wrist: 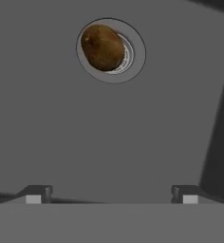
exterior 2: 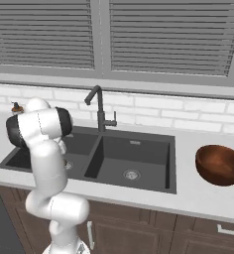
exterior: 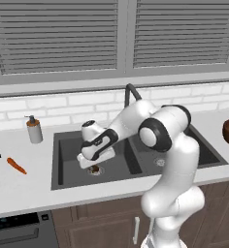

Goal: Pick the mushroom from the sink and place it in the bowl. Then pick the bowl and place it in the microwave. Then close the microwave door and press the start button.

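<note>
gripper (wrist: 111,193) hovering with jaws spread, holding nothing | mushroom (wrist: 102,47) lying ahead over left-basin drain (wrist: 133,61), sink (exterior: 63,160) | long axis slanting

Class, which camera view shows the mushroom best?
The hand view: the mushroom lies unobstructed on the sink's round drain, ahead of the open gripper. The left base view shows a brown speck under the hand.

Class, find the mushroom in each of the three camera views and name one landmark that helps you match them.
Left base view: the mushroom peeks out beneath the end effector, on the left basin's drain.
Right base view: I cannot make it out; the arm covers that part of the left basin.
Hand view: upper centre, the mushroom lies on the drain.
Shared landmark: the sink.
</note>
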Robot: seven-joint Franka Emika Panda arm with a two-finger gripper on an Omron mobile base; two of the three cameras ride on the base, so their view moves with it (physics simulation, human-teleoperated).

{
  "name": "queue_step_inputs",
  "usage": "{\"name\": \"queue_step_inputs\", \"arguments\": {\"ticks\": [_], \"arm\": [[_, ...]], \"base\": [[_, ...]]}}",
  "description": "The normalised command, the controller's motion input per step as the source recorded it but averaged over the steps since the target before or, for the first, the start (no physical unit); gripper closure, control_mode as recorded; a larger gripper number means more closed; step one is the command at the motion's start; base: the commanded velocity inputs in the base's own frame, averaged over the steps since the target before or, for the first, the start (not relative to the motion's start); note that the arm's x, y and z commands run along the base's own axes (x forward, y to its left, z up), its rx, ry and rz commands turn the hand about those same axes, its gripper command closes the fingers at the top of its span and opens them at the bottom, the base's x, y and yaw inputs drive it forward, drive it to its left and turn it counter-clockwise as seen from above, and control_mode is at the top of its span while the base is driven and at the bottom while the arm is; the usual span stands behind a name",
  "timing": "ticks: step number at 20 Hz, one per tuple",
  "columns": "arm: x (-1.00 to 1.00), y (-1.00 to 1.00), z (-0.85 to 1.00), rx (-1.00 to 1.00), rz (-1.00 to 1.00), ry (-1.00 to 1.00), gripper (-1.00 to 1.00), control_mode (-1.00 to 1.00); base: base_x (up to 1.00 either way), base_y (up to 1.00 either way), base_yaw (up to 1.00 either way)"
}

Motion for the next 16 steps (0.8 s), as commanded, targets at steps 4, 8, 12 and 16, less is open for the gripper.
{"name": "queue_step_inputs", "arguments": {"ticks": [4,8,12,16], "arm": [[0.19,0.0,-0.27,-0.01,0.0,0.0,-1.0,-1.0],[0.28,0.0,-0.42,-0.01,0.0,0.0,-1.0,-1.0],[0.2,-0.02,-0.29,0.0,0.0,0.0,-1.0,-1.0],[0.29,0.0,-0.28,0.0,0.0,0.0,-1.0,-1.0]], "base": [[0.0,0.0,0.0],[0.0,0.0,0.0],[0.0,0.0,0.0],[0.0,0.0,0.0]]}}
